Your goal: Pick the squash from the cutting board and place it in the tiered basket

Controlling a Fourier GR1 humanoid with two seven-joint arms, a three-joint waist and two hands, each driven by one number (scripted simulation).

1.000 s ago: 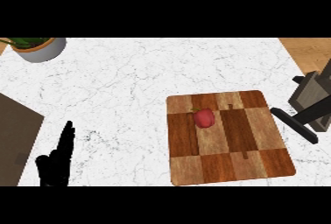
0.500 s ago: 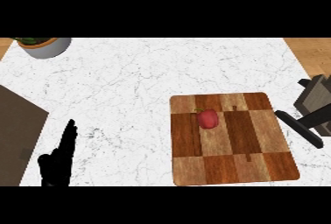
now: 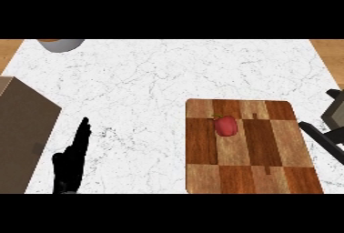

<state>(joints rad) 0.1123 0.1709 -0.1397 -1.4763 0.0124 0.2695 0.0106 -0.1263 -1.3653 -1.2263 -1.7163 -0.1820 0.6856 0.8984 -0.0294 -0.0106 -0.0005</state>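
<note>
Head view: squash point(image 3: 226, 125) is lying on the cutting board point(image 3: 249, 177), near its far edge. Left hand point(image 3: 73, 157) is resting by the tabletop's point(image 3: 154, 77) near-left edge, fingers straight and pressed together, holding nothing. Right hand is not showing.

White marble counter point(image 3: 168, 82) with wooden floor point(image 3: 10, 48) showing past both upper corners.

the plant pot point(image 3: 60, 44) now sits nearly out of view at the top edge.
</note>
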